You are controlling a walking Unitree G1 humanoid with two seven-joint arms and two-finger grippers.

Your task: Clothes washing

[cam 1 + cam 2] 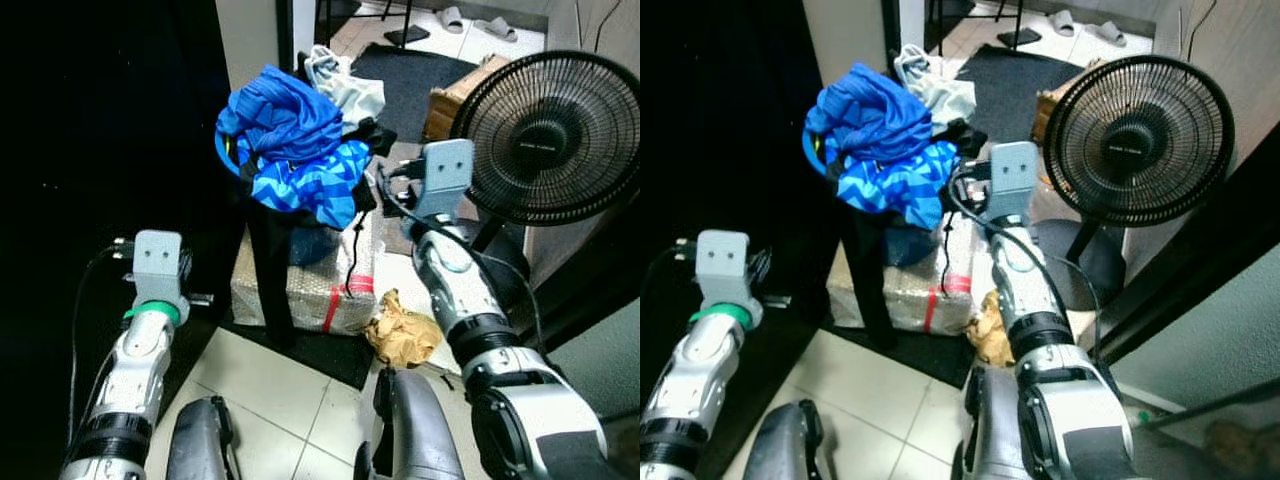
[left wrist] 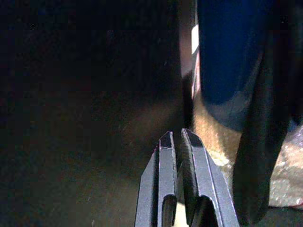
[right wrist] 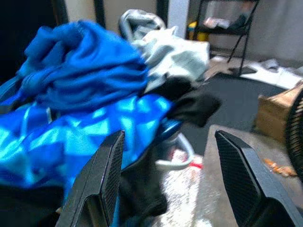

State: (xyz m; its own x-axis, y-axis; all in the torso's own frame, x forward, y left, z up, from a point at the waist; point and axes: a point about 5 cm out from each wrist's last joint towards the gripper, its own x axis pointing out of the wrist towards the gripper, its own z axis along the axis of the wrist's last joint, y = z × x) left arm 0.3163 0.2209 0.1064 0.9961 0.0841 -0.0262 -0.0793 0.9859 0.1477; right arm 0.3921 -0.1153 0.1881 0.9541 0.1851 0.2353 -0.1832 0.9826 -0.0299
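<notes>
A black pedestal fan [image 1: 546, 137] stands to the right, its round grille tilted toward the room, its base on the floor beside a plastic-wrapped box [image 1: 305, 285] banded with red tape. A crumpled ball of brown paper [image 1: 402, 330] lies on the pale floor tiles [image 1: 268, 385] just beside that box. Further back, a dark mat [image 1: 415, 75] covers the floor, with a cardboard box [image 1: 452, 98] at its right edge. A pair of grey slippers [image 1: 478, 22] sits well beyond, near the legs of a black metal rack [image 3: 227, 35].
</notes>
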